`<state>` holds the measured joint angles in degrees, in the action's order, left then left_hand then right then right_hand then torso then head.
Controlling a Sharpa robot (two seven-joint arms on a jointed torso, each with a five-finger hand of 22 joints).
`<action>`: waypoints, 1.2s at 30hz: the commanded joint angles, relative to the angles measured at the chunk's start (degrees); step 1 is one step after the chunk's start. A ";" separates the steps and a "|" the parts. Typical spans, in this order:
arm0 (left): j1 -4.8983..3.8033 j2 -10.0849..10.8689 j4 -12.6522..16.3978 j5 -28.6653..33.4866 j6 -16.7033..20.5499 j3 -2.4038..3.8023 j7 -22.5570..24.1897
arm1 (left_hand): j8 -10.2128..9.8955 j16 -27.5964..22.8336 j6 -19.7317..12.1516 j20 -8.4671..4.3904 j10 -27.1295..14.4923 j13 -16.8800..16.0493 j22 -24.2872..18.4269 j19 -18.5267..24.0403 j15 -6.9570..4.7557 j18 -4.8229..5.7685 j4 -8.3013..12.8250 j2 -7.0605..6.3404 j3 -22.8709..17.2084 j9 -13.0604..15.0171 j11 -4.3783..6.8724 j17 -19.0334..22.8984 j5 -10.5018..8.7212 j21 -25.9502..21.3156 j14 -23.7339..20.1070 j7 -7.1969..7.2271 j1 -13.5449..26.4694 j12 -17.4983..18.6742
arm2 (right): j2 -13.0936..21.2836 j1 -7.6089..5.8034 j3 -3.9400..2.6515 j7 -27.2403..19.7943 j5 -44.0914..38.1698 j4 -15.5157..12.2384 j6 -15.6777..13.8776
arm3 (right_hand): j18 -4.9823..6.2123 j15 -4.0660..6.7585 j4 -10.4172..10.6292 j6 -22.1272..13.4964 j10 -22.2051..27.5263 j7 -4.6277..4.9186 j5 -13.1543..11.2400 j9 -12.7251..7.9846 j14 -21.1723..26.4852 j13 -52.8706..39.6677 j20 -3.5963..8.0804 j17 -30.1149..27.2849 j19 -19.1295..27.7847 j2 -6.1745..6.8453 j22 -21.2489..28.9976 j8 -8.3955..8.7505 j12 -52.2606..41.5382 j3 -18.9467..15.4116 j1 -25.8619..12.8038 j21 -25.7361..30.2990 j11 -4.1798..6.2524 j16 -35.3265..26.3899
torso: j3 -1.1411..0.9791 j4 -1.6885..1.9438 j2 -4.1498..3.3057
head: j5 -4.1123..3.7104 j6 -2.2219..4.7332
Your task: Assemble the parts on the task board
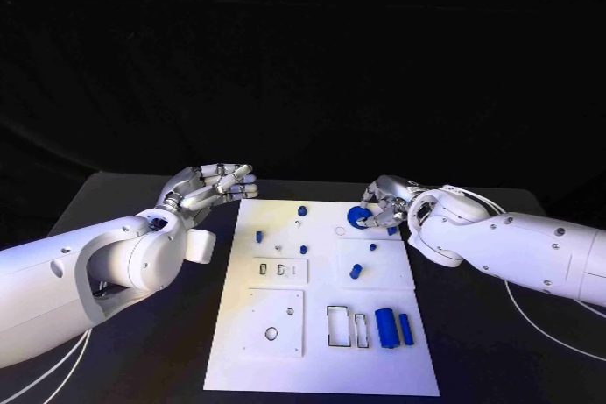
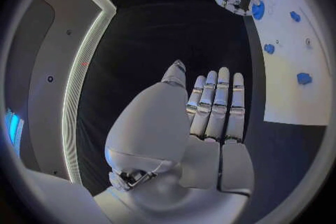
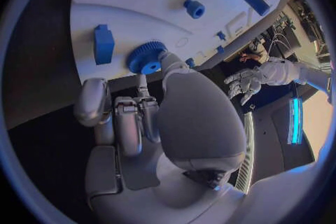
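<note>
- The right hand [image 1: 385,207] sits over the board's far right part, at about one o'clock from the board's middle. Its fingertips [image 3: 167,60] touch the blue gear [image 3: 145,57]; whether they pinch it or only press it, the pictures do not settle.
- The gear [image 1: 360,216] lies on the board [image 1: 246,334], just beside a small blue block [image 3: 103,43].
- The left hand [image 1: 208,189] hovers off the board's far left corner, at about eleven o'clock, holding nothing; its fingers [image 2: 223,106] lie straight and close together.
- Loose parts lie scattered: small pegs [image 1: 303,210] across the far half, one short piece [image 1: 356,269] near the middle, and two bars [image 1: 386,328] at about five o'clock beside open slots [image 1: 341,325].
- Judged from this, assembly is at an early stage: the gear is being handled, the slots and a round hole [image 1: 271,333] stand unfilled, and most pieces wait.
</note>
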<state>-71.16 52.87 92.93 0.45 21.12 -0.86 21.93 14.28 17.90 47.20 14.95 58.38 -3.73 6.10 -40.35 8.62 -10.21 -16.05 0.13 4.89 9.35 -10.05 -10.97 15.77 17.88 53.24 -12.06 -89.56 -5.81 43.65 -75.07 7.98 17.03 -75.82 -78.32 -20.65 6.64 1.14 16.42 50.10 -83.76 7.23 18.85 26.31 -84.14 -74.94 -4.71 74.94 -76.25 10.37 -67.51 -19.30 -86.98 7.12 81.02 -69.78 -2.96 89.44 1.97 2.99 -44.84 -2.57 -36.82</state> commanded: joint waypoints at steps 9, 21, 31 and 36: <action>-0.07 -0.04 0.11 -0.08 -1.82 0.04 -0.43 | -0.33 -0.28 -0.26 0.25 0.00 -0.08 -0.12 0.09 0.03 -0.27 -0.12 0.20 0.26 0.06 -0.50 -0.07 -0.35 -0.34 -0.42 -0.58 0.16 0.44 | 0.25 0.25 0.05 -1.48 -3.54 -0.89 -6.50 | -1.31 1.23 -0.14 5.99 -4.76 -1.84 -5.83 0.34 -5.75 -12.89 1.31 14.50 -1.54 0.44 -2.46 -0.10 -1.63 10.56 2.26 -1.85 1.87 0.43 | -0.01 0.01 0.07 | 0.01 0.09; -0.06 0.02 -0.06 -0.08 -2.23 0.04 -0.67 | -0.34 -0.29 -0.28 0.26 -0.01 -0.08 -0.13 0.08 0.03 -0.27 -0.14 0.20 0.29 0.06 -0.50 -0.08 -0.39 -0.35 -0.42 -0.60 0.19 0.47 | 0.51 -0.15 -0.08 -1.45 -9.79 -5.30 -9.58 | -1.40 1.32 -0.35 6.09 -4.79 -1.90 -6.14 0.43 -5.76 -12.93 1.39 14.58 -1.76 0.84 -2.93 0.26 -1.64 11.96 1.80 -2.15 1.94 0.45 | 0.03 0.06 0.07 | -0.15 0.55; -0.06 -0.07 -0.16 -0.08 -2.34 0.03 -0.70 | -0.35 -0.30 -0.31 0.27 -0.02 -0.09 -0.16 0.06 0.03 -0.28 -0.15 0.22 0.33 0.07 -0.52 -0.11 -0.48 -0.36 -0.42 -0.61 0.21 0.51 | -3.18 -0.28 -0.08 0.24 -15.20 -7.14 -9.51 | -1.46 1.28 -0.30 6.07 -4.76 -1.83 -6.29 0.45 -5.77 -12.88 1.40 14.61 -1.89 1.40 -3.19 0.49 -1.59 12.41 1.31 -2.32 1.89 0.46 | 0.08 0.07 0.03 | -0.15 0.68; -0.06 -0.20 -0.17 -0.08 -2.38 0.03 -0.69 | -0.35 -0.30 -0.31 0.27 -0.02 -0.09 -0.16 0.06 0.03 -0.28 -0.15 0.22 0.33 0.07 -0.52 -0.11 -0.48 -0.36 -0.42 -0.61 0.21 0.51 | -6.43 -0.20 0.05 0.72 -16.28 -5.86 -8.86 | -1.46 1.27 -0.31 6.07 -4.75 -1.84 -6.29 0.45 -5.76 -12.87 1.40 14.58 -1.89 1.42 -3.18 0.51 -1.59 12.45 1.31 -2.31 1.89 0.45 | 0.11 0.12 -0.03 | -0.14 0.70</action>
<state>-71.16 52.84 92.67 0.42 19.91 -0.86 21.06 14.28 17.90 47.20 14.95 58.38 -3.73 5.99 -40.35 8.62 -10.21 -16.05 0.13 4.89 9.33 -10.05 -11.00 15.49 17.88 53.24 -12.06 -89.56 -5.59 37.73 -75.31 8.00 16.79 -88.79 -84.58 -29.65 5.71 2.07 16.13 53.42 -83.93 7.42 12.38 25.90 -83.83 -74.92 -3.27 74.92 -77.68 11.69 -70.60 -18.62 -88.41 19.26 82.68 -71.77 -1.32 89.65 2.06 3.08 -44.80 -2.70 -36.12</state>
